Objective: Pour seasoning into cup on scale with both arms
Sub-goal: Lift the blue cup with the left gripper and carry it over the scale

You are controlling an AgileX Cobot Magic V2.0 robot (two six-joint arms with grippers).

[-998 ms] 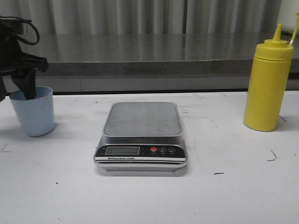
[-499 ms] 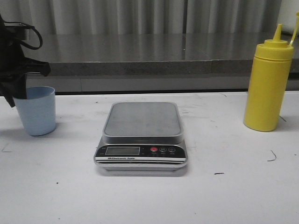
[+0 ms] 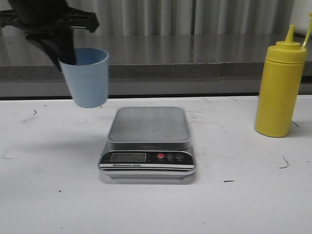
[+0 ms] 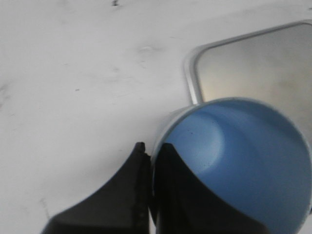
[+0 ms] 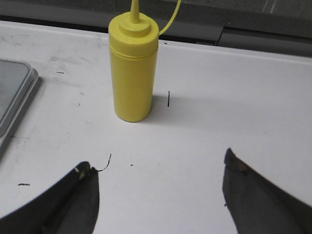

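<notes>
My left gripper point(image 3: 66, 53) is pinched on the rim of the cup point(image 3: 87, 78), 1 finger inside the wall and 1 outside, and the cup hangs in the air above the table's back-left area, upright with a slight tilt. The scale point(image 3: 148, 141) sits mid-table, to the cup's right and nearer the front edge, platform bare. That's the gap to close: across, then down. The seasoning point(image 3: 279, 90) stands upright near the right edge, straight ahead of my right gripper point(image 5: 158, 195), fingers spread wide, empty. Half a second ago the cup stood on the table by the left edge; now it's lifted and carried toward the scale.
</notes>
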